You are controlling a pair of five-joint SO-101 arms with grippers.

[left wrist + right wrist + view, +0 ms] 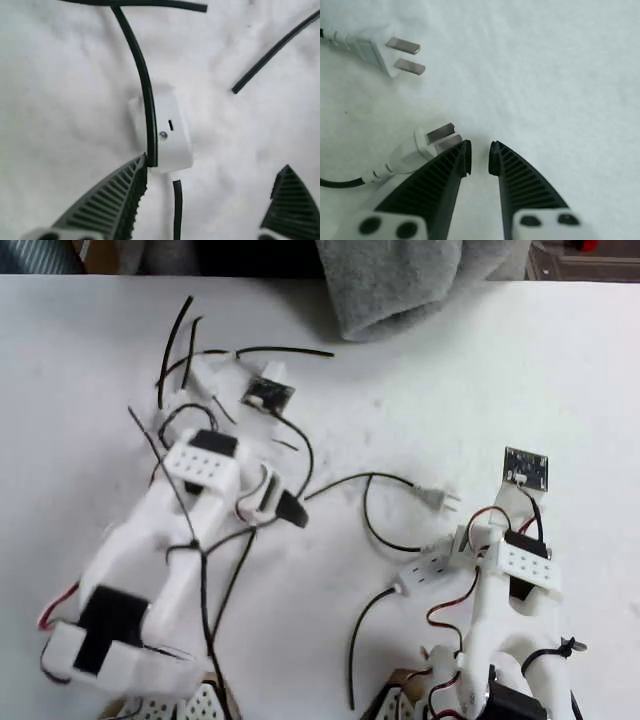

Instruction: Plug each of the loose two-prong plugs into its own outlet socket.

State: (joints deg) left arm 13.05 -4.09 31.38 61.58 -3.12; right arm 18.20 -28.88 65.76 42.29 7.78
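A white outlet socket [167, 132] lies on the white table, crossed by a black cable [142, 75]. My left gripper [214, 167] hangs open above it; one fingertip [137, 170] is at the socket's near end. Two white two-prong plugs lie loose by the right arm [520, 565]. The far plug [380, 50] [437, 498] lies apart. The near plug [420, 147] [425, 565] rests against the outside of one finger. My right gripper [480, 159] is shut to a narrow gap, with nothing between its fingers.
Loose black cable pieces [170, 335] lie scattered at the back left near the left arm [190, 490]. The far plug's cable [368, 510] loops across the middle. A grey cloth [400, 280] hangs over the table's back edge.
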